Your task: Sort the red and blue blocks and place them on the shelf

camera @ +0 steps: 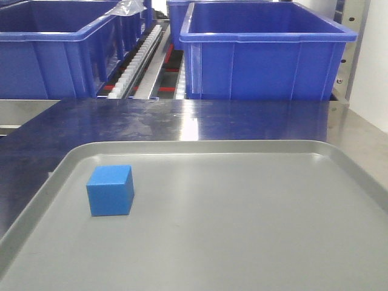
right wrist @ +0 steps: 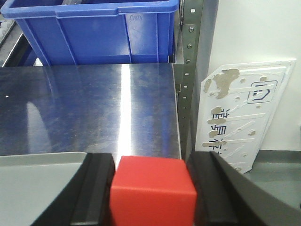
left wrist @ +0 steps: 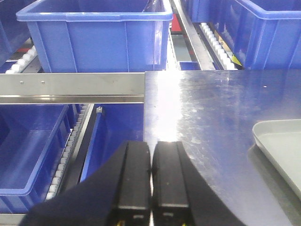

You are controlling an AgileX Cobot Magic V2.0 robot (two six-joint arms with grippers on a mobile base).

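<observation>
Red block: matte, plain-faced cube with crisp edges, pinched between the black fingers of the right gripper.
Left gripper: fingers pressed together, holding nothing, over the scuffed, reflective steel surface.
Blue block: light blue cube of like finish, resting on the grey rimmed tray near its left rim.
Shelf: brushed stainless steel, flat-railed, with white rollers; tiers crowded with glossy dark-blue bins.
Risks, as judged: smooth faces may twist in the pinch; a careless release could drop the cube into a bin or send it along the rollers.
</observation>
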